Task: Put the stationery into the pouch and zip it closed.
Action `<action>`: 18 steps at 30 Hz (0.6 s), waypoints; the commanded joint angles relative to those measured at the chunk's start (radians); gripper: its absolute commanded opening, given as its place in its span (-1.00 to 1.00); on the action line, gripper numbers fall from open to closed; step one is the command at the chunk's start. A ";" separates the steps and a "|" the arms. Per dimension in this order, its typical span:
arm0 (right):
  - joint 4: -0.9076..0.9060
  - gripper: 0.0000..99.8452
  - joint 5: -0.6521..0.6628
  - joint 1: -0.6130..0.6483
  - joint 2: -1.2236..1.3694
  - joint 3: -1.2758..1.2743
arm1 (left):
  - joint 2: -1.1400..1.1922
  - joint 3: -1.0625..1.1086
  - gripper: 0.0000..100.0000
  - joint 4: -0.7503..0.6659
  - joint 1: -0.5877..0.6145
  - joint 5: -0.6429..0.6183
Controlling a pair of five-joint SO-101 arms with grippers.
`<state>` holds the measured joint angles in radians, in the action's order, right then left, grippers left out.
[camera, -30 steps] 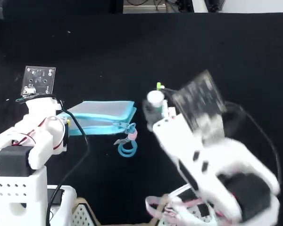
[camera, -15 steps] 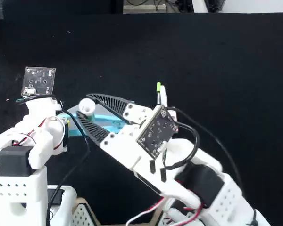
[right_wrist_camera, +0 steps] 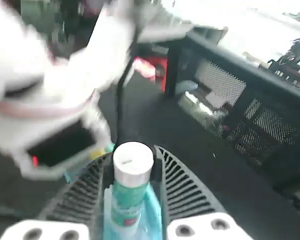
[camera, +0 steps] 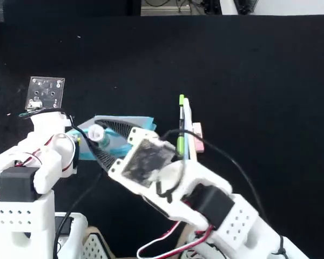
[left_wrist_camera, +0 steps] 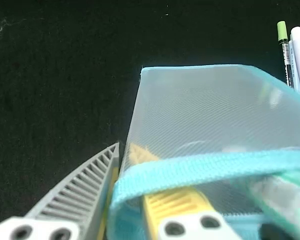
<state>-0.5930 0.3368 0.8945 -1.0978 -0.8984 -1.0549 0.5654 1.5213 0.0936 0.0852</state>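
The light-blue mesh pouch (camera: 128, 125) lies left of centre. Its open rim (left_wrist_camera: 190, 170) is pinched by my left gripper (left_wrist_camera: 124, 150), one finger inside the mesh and one outside. Reaching across from the right, my right gripper (camera: 100, 137) is shut on a glue stick (camera: 96, 133) with a white cap and green body (right_wrist_camera: 131, 192), held at the pouch's left end beside the left arm. Just right of the pouch lie a green pen (camera: 181, 125) and a white pen (camera: 187, 127), with a pink eraser (camera: 197, 137) next to them. Both pens (left_wrist_camera: 290, 47) also show past the pouch in the left wrist view.
A small grey circuit board (camera: 44, 92) stands on the left arm, behind the pouch. The black table (camera: 248, 81) stretches open to the back and right. The right arm's body (camera: 194, 199) crosses the front centre and covers the pouch's zipper pull.
The right arm has swung left from beside the pens to the pouch's left end, carrying the glue stick. The left arm and the pouch have kept still.
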 commanded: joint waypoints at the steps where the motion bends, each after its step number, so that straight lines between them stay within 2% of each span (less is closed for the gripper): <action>1: 0.017 -0.98 0.040 0.009 -0.015 0.001 | 0.005 0.004 -0.93 -0.011 0.005 0.005; 7: 0.002 -0.97 0.041 0.014 -0.015 0.004 | 0.005 0.005 -0.93 -0.011 0.005 0.005; 13: -0.192 -0.58 0.029 0.012 -0.010 0.134 | 0.005 0.005 -0.93 -0.011 0.005 0.006; 18: -0.321 -0.55 -0.095 0.009 -0.010 0.298 | 0.005 0.005 -0.93 -0.011 0.005 0.006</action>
<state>-0.8631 0.2938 0.9022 -1.0978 -0.7234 -1.0549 0.5654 1.5213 0.0936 0.0852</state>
